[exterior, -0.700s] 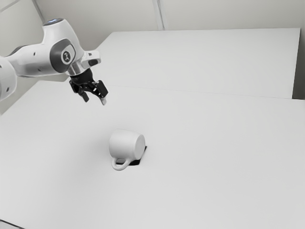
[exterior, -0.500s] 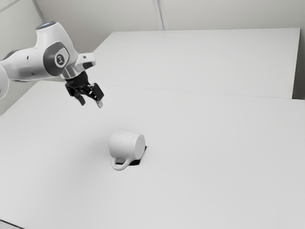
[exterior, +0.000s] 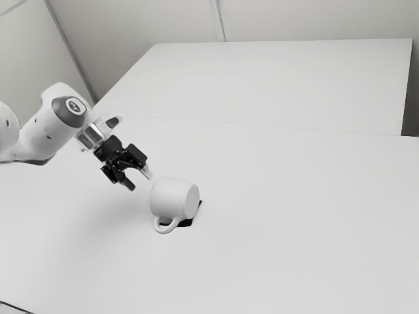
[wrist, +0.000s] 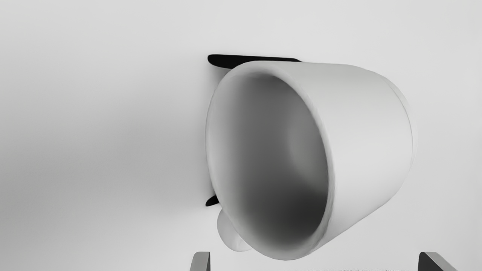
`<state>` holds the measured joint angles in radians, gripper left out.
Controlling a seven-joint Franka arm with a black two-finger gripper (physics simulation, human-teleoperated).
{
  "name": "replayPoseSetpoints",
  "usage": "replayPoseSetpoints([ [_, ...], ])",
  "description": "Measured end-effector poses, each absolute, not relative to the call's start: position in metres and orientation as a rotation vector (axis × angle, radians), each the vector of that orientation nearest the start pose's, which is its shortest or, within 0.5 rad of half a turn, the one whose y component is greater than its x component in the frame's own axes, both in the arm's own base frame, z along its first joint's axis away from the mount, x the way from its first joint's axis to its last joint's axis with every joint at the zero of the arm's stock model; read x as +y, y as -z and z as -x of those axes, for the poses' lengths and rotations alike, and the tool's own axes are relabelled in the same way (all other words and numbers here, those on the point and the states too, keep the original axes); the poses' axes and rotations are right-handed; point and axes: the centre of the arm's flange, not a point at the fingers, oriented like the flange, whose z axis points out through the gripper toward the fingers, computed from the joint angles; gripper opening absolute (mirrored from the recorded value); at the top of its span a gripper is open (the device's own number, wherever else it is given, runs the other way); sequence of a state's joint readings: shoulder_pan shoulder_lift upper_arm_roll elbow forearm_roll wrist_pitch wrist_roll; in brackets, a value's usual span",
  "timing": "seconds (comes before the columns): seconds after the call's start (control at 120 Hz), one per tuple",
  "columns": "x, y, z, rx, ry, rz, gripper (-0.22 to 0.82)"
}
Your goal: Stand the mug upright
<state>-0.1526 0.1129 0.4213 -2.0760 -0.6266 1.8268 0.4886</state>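
Observation:
In the exterior view my gripper [exterior: 139,182] hangs beside the mug at its left, its fingers apart with nothing held. The white mug [exterior: 171,198] lies on its side, its base facing the exterior view's right and its handle toward that view's bottom. Seen in the wrist view, the mug [wrist: 365,131] turns its hollow mouth toward my camera, with part of the handle showing behind the rim. The gripper [wrist: 314,261] has its two fingertips wide apart there, near the mug.
A flat black piece [exterior: 186,223] lies under the mug, partly covered by it; in the wrist view its dark edge [wrist: 248,61] sticks out past the rim. The white table [exterior: 288,216] stretches around them, with pale walls behind.
My hand has come down toward the mug and tilted, after a slight move to the exterior view's left. The mug has stayed where it was.

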Motion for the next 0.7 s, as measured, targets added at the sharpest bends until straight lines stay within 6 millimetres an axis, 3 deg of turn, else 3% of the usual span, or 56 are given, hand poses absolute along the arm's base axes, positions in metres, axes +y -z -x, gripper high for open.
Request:
replayPoseSetpoints([
  [0.35,0.092,-0.325,-0.521,0.025,0.132,-2.27,0.6],
  [0.7,0.086,-0.304,-0.513,0.012,0.019,-2.13,0.6],
])
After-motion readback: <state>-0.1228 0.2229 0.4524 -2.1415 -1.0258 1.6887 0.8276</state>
